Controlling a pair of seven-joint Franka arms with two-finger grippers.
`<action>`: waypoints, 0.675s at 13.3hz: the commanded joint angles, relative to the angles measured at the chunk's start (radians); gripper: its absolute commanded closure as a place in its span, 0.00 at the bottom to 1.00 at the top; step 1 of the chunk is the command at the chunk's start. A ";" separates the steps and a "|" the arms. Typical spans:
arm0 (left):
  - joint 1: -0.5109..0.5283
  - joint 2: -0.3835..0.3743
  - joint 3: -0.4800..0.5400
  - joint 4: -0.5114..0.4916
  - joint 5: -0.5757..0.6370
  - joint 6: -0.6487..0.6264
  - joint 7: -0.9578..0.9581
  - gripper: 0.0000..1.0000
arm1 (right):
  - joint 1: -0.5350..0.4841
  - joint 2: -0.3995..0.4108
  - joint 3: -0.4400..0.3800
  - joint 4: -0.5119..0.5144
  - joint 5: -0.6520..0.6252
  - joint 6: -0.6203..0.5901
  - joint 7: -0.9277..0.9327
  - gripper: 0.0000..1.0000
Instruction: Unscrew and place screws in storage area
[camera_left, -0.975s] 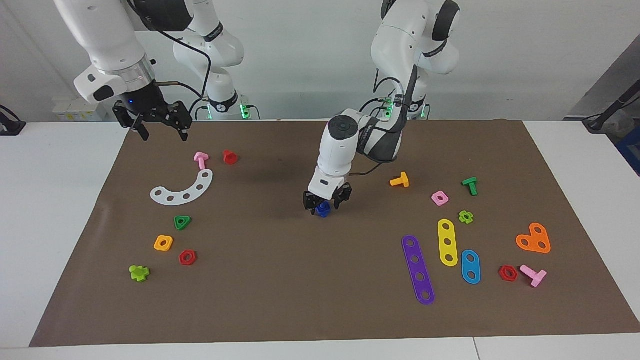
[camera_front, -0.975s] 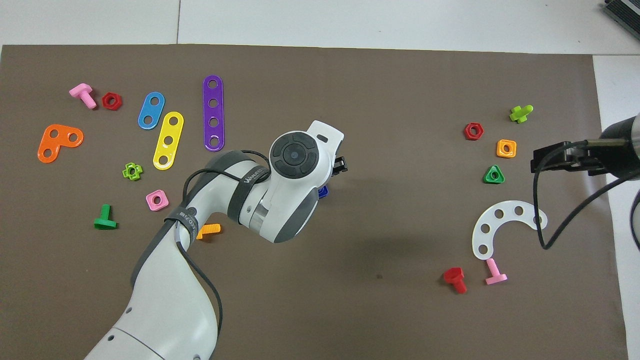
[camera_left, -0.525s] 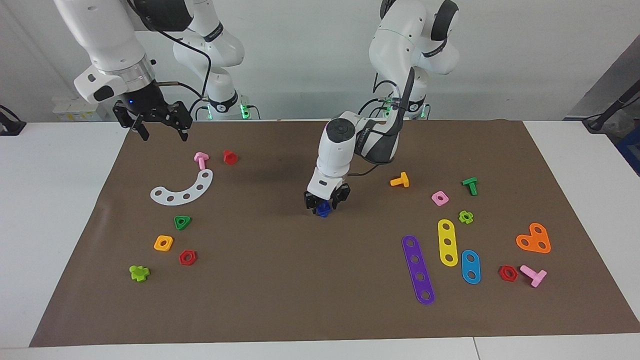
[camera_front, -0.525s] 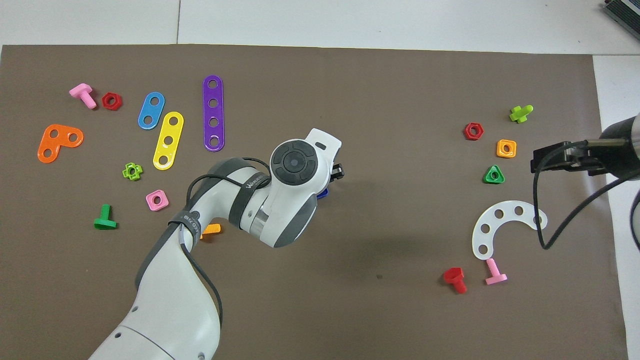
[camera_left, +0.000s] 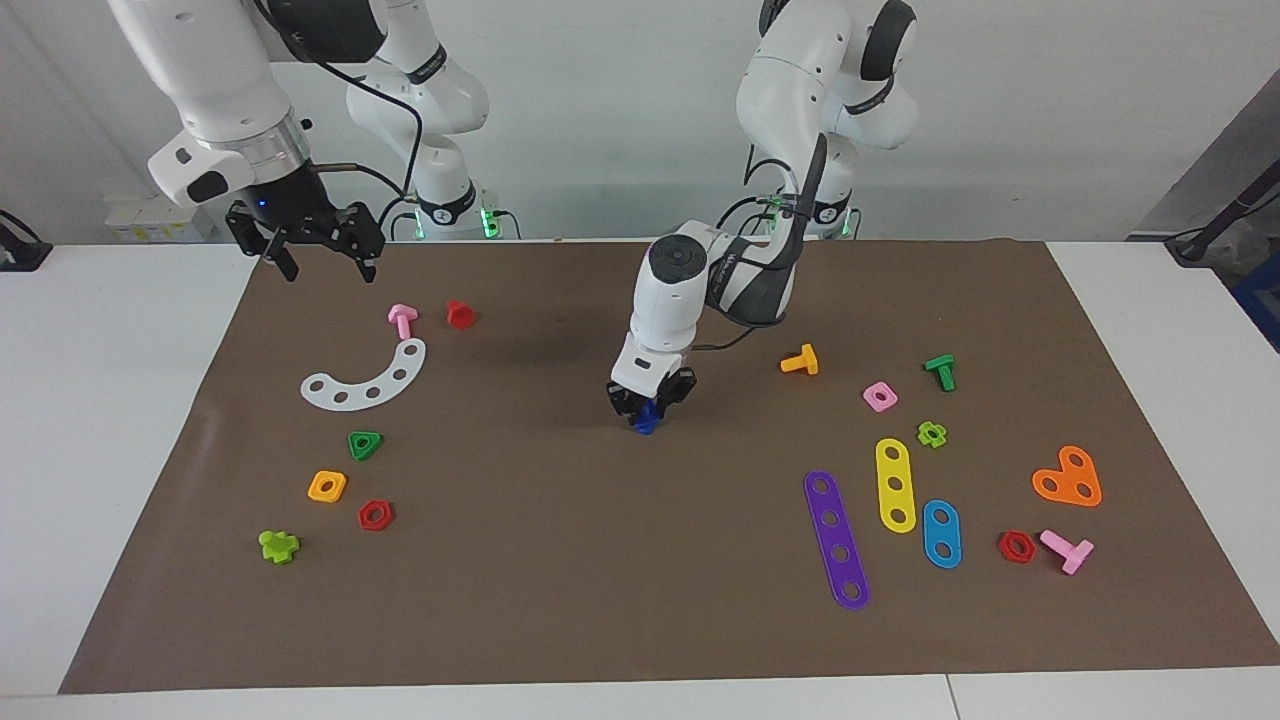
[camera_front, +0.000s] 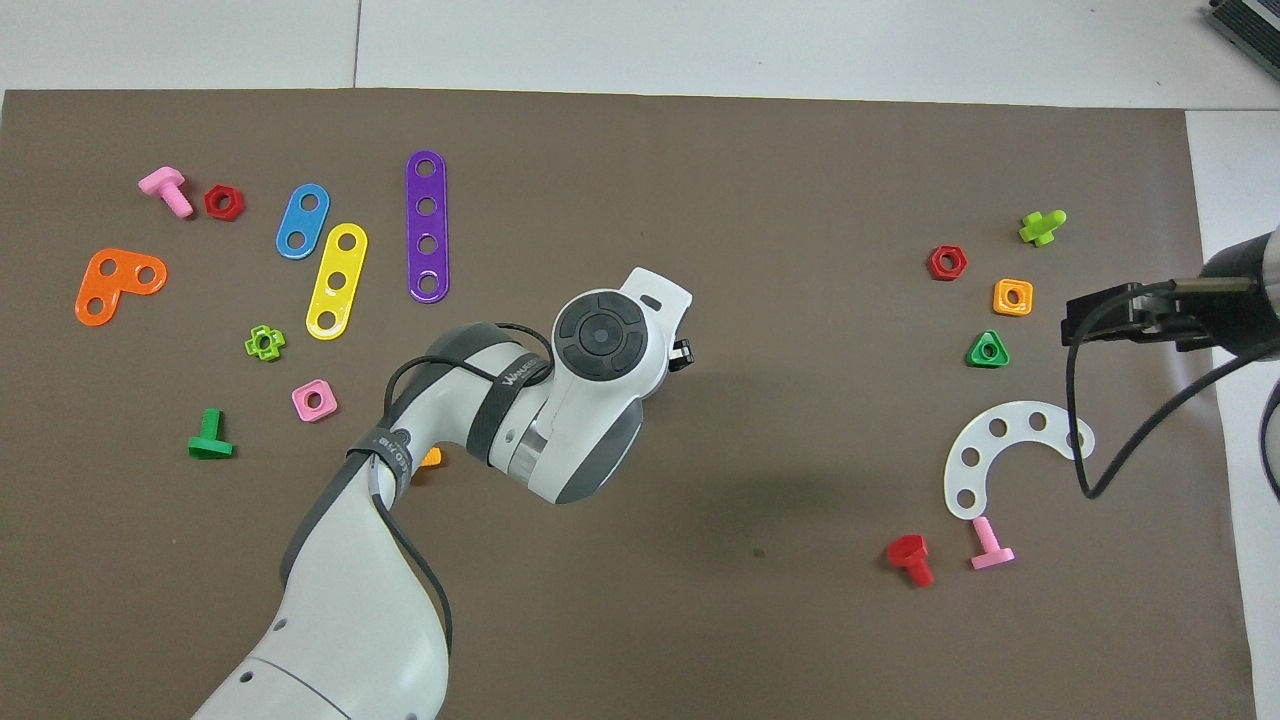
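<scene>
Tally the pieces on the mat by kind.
Bolts, 7: pink, pink, green, orange, lime, red, blue screw in the left gripper.
Nuts, 6: red, red, lime, pink, orange, green.
Plates, 5: blue, yellow, purple, orange, white.
Total: 18.

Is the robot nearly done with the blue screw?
Not yet. The left gripper is down at the middle of the mat with its jaws shut on the blue screw. The screw is not lifted or moved anywhere yet. The right gripper waits, open, above the mat's edge. I can't see what is already done.
</scene>
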 joint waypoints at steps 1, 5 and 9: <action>-0.001 -0.008 0.016 0.065 0.003 -0.104 0.002 1.00 | -0.009 -0.025 0.003 -0.027 0.004 0.004 -0.017 0.00; 0.057 0.017 0.028 0.177 -0.032 -0.246 0.004 1.00 | -0.009 -0.025 0.003 -0.027 0.004 0.004 -0.017 0.00; 0.257 -0.037 0.006 0.190 -0.130 -0.319 0.193 1.00 | -0.009 -0.025 0.003 -0.027 0.004 0.004 -0.017 0.00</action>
